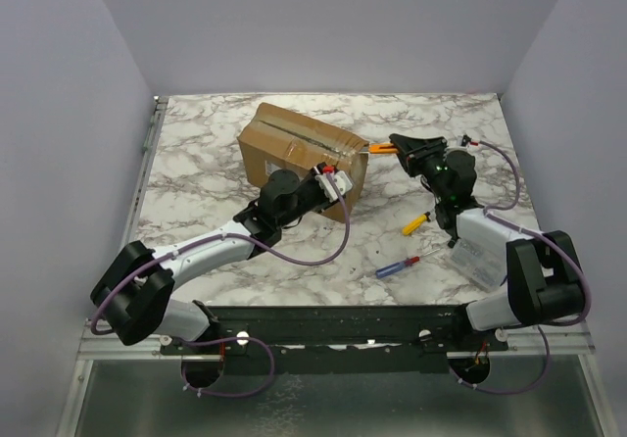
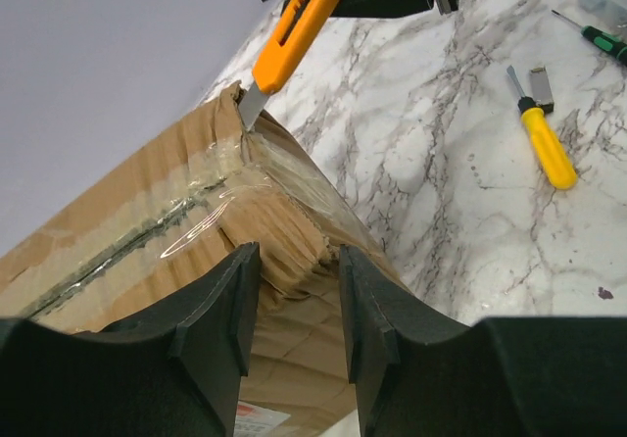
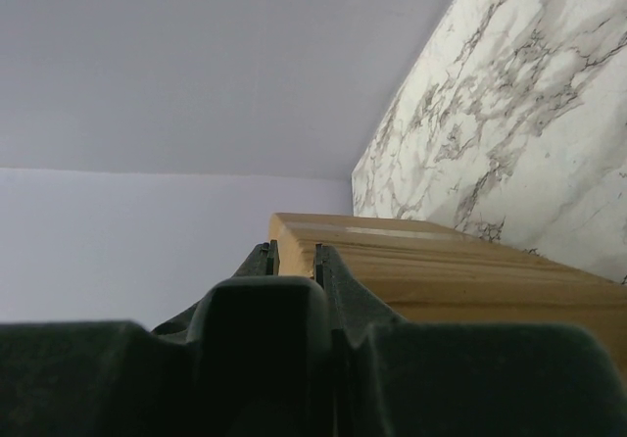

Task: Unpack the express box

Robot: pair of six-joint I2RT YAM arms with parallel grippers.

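Observation:
The express box (image 1: 294, 148) is a brown taped carton standing at the table's middle back. My left gripper (image 1: 331, 180) is at its near right corner. In the left wrist view the gripper (image 2: 294, 261) is open, its fingers (image 2: 230, 305) standing either side of the box's crumpled corner (image 2: 284, 231). My right gripper (image 1: 397, 146) is shut on an orange utility knife (image 1: 378, 147). The knife (image 2: 299, 21) has its blade tip touching the box's top corner at the taped seam. In the right wrist view the gripper (image 3: 294, 251) points at the box (image 3: 451, 270); the knife is hidden there.
A yellow-handled screwdriver (image 1: 415, 223) and a red-and-blue one (image 1: 397, 267) lie on the marble right of the box. The yellow one also shows in the left wrist view (image 2: 546, 145), with a green-handled tool (image 2: 607, 42) beyond. A pale flat case (image 1: 477, 259) lies under my right arm.

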